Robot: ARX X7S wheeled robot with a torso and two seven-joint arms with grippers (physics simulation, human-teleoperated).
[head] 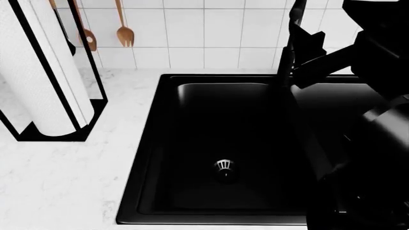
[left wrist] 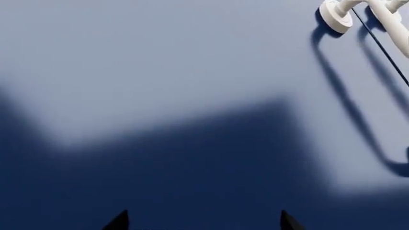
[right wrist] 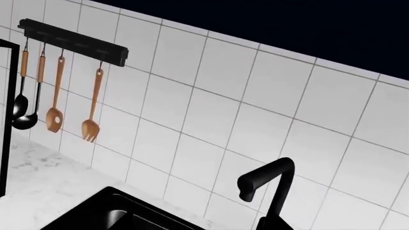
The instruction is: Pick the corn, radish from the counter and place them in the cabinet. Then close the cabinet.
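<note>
The left gripper (left wrist: 203, 221), its tips spread open, faces the blue cabinet door (left wrist: 160, 72) near its white handle (left wrist: 357, 14). Probably closing comes next: push it. Right gripper: hidden.

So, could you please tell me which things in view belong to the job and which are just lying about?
Job: counter; blue cabinet door with white handle. Corn and radish not in view.
Lying about: sink, tap, paper towel roll, hanging utensils.

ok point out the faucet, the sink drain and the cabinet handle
faucet (right wrist: 271, 179): right wrist view, on the bend of the black spout
sink drain (head: 224, 166): head view, on the metal strainer in the basin floor
cabinet handle (left wrist: 336, 15): left wrist view, on its round white mounting base
</note>
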